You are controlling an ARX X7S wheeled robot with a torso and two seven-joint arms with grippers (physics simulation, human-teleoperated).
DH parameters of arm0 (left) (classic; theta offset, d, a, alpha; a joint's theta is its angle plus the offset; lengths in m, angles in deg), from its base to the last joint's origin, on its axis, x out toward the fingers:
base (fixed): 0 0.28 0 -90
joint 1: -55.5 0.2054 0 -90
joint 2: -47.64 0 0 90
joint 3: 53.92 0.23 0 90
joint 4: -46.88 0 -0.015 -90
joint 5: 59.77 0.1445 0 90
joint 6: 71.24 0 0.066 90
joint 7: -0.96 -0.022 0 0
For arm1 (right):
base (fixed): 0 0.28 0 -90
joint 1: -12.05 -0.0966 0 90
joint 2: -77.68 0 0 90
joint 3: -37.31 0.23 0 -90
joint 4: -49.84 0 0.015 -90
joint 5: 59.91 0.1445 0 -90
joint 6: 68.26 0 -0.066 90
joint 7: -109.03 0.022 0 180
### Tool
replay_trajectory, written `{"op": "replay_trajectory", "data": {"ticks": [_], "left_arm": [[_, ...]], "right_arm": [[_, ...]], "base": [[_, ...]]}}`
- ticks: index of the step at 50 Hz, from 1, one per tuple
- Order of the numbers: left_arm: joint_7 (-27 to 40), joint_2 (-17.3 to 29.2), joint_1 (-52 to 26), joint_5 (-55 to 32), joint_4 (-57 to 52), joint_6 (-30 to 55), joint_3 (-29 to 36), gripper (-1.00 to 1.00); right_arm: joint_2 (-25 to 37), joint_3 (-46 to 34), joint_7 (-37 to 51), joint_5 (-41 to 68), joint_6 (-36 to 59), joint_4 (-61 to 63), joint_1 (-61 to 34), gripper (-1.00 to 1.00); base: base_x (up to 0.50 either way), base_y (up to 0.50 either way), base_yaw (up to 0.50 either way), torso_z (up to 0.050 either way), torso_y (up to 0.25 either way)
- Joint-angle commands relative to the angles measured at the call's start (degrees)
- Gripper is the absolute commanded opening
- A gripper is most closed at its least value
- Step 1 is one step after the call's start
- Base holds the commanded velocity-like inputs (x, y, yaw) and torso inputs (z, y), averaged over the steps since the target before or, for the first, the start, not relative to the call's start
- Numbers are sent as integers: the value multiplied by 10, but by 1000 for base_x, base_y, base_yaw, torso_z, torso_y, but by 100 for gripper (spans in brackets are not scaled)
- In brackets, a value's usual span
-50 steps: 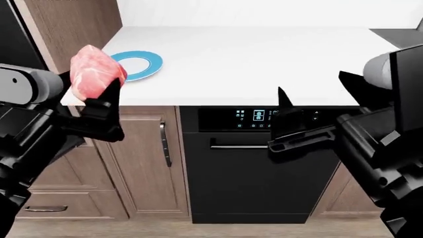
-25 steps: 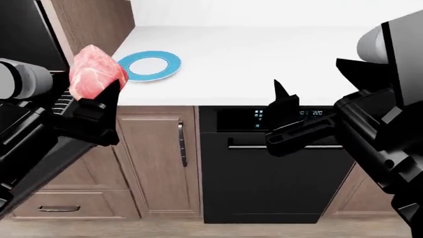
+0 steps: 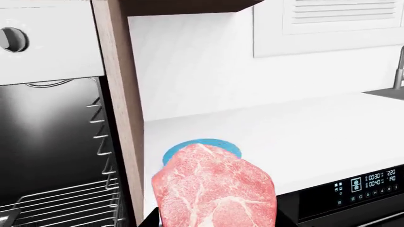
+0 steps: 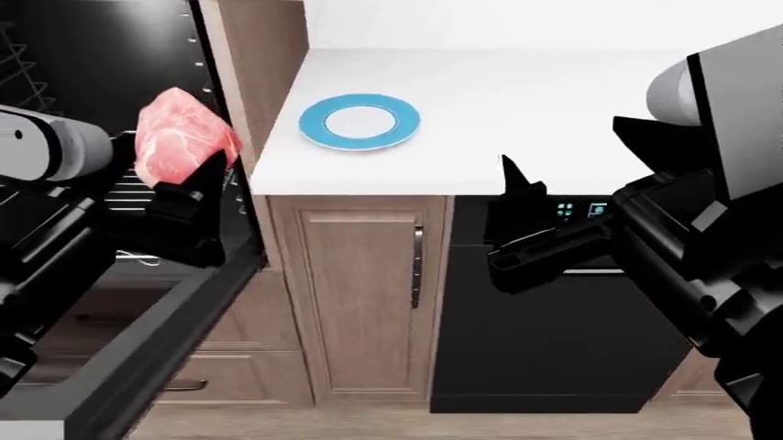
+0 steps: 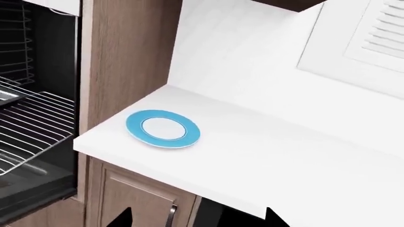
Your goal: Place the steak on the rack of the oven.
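— What's where from your seat?

— In the head view the oven (image 4: pixel 98 55) sits at my far left, its cavity open, with the rack (image 5: pixel 28 125) inside it. The steak (image 4: pixel 181 137) is in my left gripper (image 4: pixel 183 197), in front of that opening, not on the rack.

— And to the right of it?

— A wooden upright, then the counter (image 4: pixel 551 101) with the plate (image 4: pixel 359 122) near its left end. A cabinet door (image 4: pixel 361 293) is below the plate. My right gripper (image 4: pixel 520 229) hangs before the black appliance (image 4: pixel 551 339) under the counter.
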Motion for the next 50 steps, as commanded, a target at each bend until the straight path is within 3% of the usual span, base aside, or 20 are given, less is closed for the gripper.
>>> {"op": "replay_trajectory", "data": {"ticks": [1,50], "left_arm": [[1,-4,-6,10,7,-3,6,-100],[-14,-18,-12,40,17,-10,36,-100]], "right_arm": [[3,0,-11,-10,-2,-1,4,100],[17,8,-59,-59,-14,7,48,100]], "base": [[0,500,0,0,0],[0,500,0,0,0]]}}
